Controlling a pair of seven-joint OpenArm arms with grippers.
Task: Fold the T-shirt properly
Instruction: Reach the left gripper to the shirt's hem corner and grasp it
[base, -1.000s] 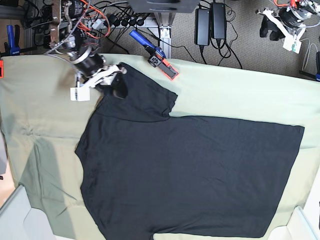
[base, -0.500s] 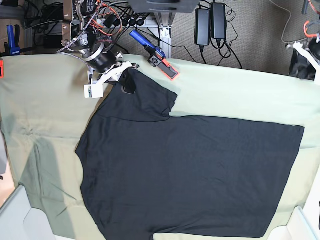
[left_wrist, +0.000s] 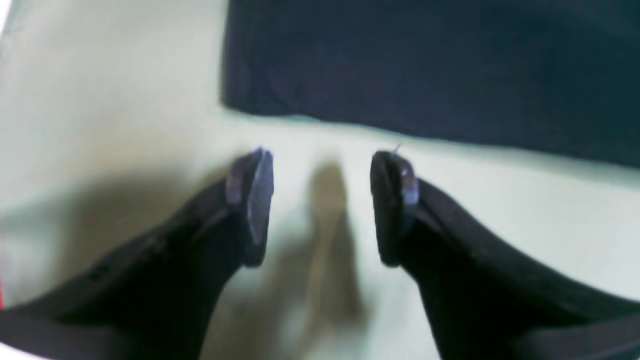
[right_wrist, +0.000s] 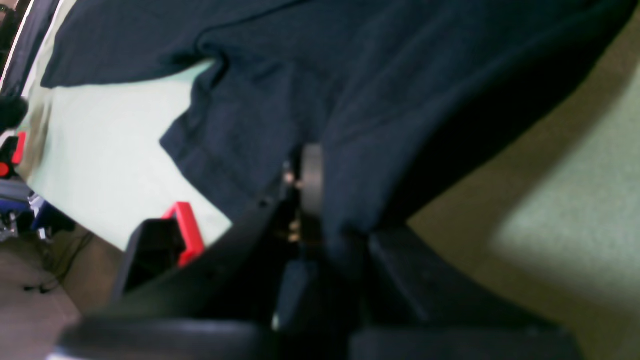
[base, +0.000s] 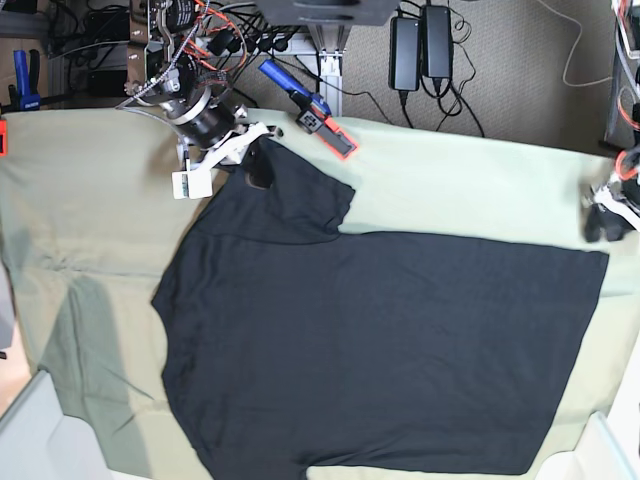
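A pale green cloth covers the table beneath and around both the right pincer and the left pincer. In the base view, a blue-handled clamp with an orange-red jaw lies just to the right of the right pincer at the table's far edge. Beyond it, well apart from either pincer, two black power bricks and tangled cables lie on the carpet.
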